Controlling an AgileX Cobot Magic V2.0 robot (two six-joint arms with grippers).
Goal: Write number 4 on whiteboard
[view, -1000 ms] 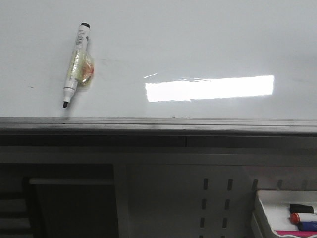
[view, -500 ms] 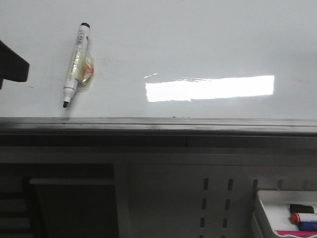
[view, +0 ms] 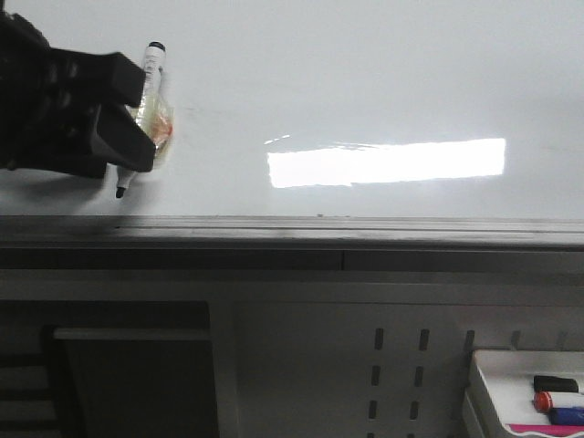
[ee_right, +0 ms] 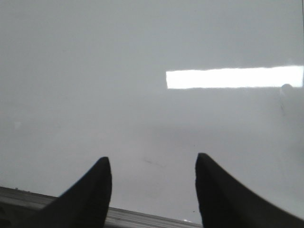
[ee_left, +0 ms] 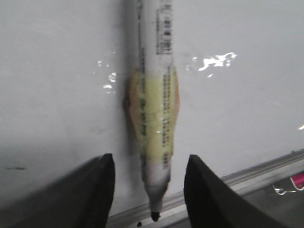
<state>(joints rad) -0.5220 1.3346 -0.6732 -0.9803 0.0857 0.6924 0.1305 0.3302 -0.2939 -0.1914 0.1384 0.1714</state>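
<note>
Print on the marker, none of it legible

The marker point(ee_left: 154, 123) lying between the left gripper's point(ee_left: 149, 190) spread fingers carries a barcode on its white barrel, farther from the fingertips, and lines of fine print running along the yellowish wrap nearer to them; all of it is too blurred to read. The whiteboard point(view: 383, 82) bears no readable writing.

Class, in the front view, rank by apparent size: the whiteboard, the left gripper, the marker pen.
1. whiteboard
2. left gripper, though nearness to the camera enlarges it
3. marker pen
</note>
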